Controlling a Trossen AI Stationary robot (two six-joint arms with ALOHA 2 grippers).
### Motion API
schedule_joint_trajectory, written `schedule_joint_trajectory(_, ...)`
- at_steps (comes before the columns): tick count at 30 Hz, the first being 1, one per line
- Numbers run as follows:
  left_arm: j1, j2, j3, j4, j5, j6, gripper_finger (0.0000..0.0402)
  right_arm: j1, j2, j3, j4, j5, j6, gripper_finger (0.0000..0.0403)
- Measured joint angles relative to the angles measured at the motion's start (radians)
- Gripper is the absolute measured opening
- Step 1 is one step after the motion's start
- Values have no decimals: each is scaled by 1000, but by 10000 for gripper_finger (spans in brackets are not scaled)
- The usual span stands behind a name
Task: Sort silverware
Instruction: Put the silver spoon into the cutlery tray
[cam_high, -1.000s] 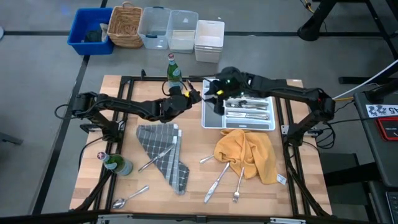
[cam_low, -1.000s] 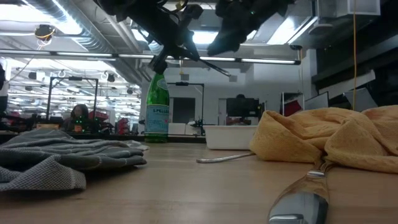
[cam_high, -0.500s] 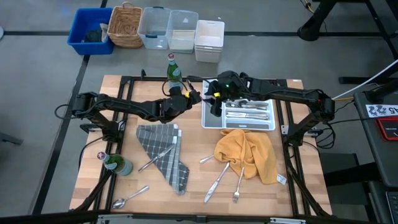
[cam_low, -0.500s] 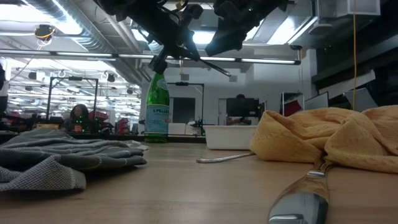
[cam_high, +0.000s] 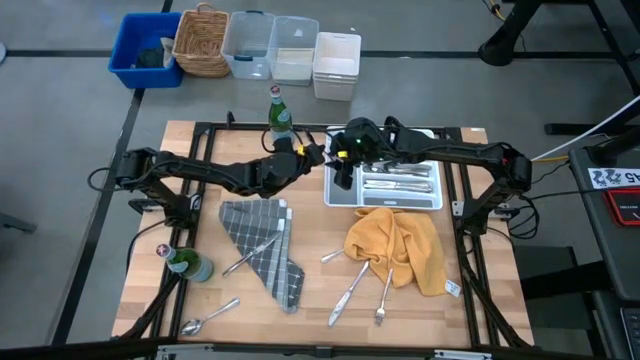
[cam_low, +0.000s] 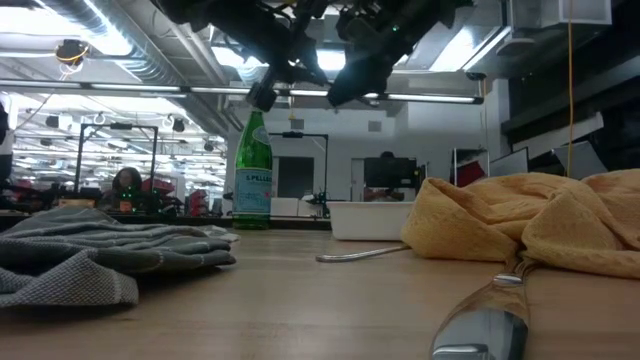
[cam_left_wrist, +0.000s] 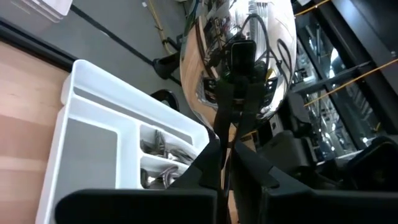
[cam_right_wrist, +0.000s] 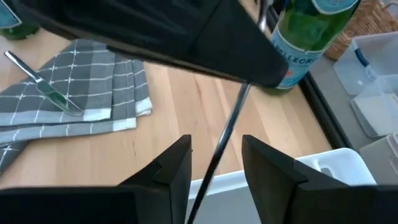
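Spoon (cam_left_wrist: 239, 62) was pinched in left pincer (cam_left_wrist: 229, 165), held above tabletop (cam_high: 310, 240) beside tray (cam_high: 385, 198); right pincer (cam_right_wrist: 216, 157) sat narrowly open around its handle, w/o gripping.

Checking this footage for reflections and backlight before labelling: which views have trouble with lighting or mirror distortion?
Left wrist view: the spoon held in the left hand mirrors the camera rig, warped by its bowl. Low view: ceiling lights backlight both arms into dark silhouettes. High view: evenly lit, no glare.
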Motion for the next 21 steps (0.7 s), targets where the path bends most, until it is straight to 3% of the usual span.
schedule_joint_trajectory(21,-4,0,0,-76,0,18,15,0,-1,0,-2,42,-3,142)
